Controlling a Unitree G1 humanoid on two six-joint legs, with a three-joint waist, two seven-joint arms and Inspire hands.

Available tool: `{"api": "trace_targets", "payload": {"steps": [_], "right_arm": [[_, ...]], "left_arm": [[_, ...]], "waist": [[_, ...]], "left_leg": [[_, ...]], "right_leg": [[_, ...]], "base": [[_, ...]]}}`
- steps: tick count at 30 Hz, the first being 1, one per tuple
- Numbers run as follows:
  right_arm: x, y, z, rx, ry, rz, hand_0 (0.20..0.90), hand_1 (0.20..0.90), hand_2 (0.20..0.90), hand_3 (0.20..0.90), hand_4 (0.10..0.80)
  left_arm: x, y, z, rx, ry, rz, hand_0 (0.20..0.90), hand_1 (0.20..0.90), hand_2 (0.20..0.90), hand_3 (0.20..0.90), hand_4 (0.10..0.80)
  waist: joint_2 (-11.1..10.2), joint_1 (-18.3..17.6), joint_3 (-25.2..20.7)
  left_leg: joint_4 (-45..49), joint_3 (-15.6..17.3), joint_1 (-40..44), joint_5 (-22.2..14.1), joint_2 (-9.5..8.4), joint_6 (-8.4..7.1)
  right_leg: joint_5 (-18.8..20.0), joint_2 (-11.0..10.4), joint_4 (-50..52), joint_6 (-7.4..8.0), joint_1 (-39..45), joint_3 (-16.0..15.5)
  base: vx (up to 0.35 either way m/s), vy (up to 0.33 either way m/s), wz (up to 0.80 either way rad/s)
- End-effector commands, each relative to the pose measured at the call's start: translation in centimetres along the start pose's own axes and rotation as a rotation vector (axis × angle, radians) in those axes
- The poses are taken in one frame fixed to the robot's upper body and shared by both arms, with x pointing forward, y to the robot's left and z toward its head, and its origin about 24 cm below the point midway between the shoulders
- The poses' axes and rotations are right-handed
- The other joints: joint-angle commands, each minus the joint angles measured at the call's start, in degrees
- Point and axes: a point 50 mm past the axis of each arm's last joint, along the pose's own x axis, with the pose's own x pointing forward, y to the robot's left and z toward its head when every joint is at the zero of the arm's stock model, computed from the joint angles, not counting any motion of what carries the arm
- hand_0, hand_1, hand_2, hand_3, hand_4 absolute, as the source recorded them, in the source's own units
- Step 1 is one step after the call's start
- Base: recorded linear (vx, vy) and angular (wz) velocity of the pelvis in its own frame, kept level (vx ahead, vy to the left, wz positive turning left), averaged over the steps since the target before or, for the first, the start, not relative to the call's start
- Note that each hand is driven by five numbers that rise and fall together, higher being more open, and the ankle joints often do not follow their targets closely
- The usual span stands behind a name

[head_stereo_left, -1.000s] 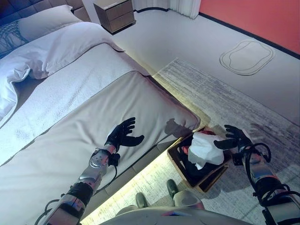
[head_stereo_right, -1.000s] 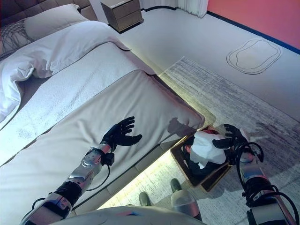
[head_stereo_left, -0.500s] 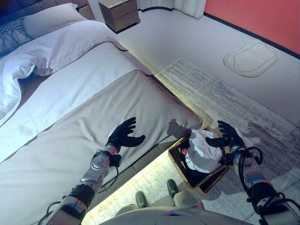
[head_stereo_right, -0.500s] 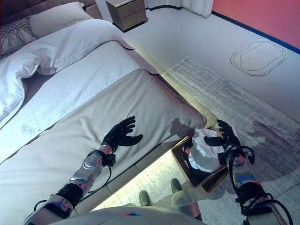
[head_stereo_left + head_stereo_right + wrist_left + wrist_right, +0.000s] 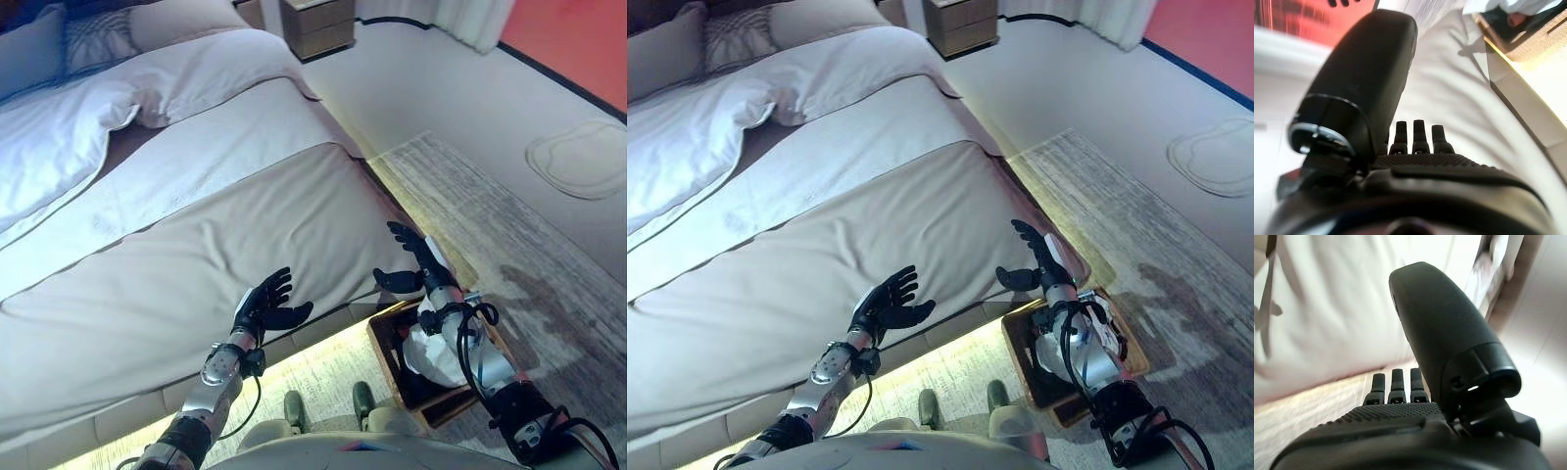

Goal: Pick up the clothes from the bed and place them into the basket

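A dark basket (image 5: 385, 343) with a wooden rim stands on the rug by the bed's near corner. White clothes (image 5: 429, 351) and something red lie in it. My right hand (image 5: 416, 262) is open and empty, raised above the basket's far edge beside the bed corner; its wrist view shows straight fingers (image 5: 1392, 382) over the bedspread. My left hand (image 5: 266, 305) is open, palm facing inward, over the front edge of the beige bedspread (image 5: 196, 245). Its fingers (image 5: 1414, 133) are straight and hold nothing. I see no loose clothes on the visible part of the bed.
White duvet and pillows (image 5: 88, 117) cover the head of the bed at the far left. A nightstand (image 5: 318, 24) stands beyond the bed. A grey rug (image 5: 509, 225) lies under the basket, with an oval mat (image 5: 578, 157) on the floor at the far right.
My right hand has let go of the white clothes, which now lie in the basket, and has risen toward the bed corner. The camera has shifted. The left hand barely moved.
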Motion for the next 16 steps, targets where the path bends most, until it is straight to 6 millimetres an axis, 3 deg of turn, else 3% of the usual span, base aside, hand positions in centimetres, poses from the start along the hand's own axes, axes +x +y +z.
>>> {"api": "trace_targets", "payload": {"steps": [1,11,16], "right_arm": [[0.7,0.4,3.1,0.056,-0.176,-0.009,0.900,0.900,0.900,0.900,0.800],[-0.2,1.9,2.8,0.088,-0.155,0.002,0.900,0.900,0.900,0.900,0.800],[-0.3,2.0,2.7,0.113,-0.150,0.001,0.900,0.900,0.900,0.900,0.800]], "left_arm": [[0.7,2.2,3.2,0.019,-0.159,0.081,0.900,0.900,0.900,0.900,0.800],[-0.8,4.2,1.4,0.009,-0.119,0.148,0.900,0.900,0.900,0.900,0.800],[-0.8,4.4,1.8,0.016,-0.129,0.134,0.900,0.900,0.900,0.900,0.800]], "waist": [[-4.34,1.76,-4.59],[-5.47,5.55,-4.81],[-5.77,6.20,-4.56]], "left_leg": [[0.40,-2.09,2.34,-7.37,-1.08,1.06],[0.40,-5.75,1.74,-6.42,-1.28,0.96],[0.40,-6.31,1.54,-6.22,-1.33,1.08]], "right_leg": [[-3.49,-2.86,1.44,1.23,0.67,-0.86],[-4.07,-3.84,1.18,1.35,2.50,-5.70],[-4.23,-4.01,1.48,1.50,2.91,-6.74]], "base": [[0.090,0.031,0.40],[0.052,0.009,0.31],[0.027,-0.003,0.10]]}}
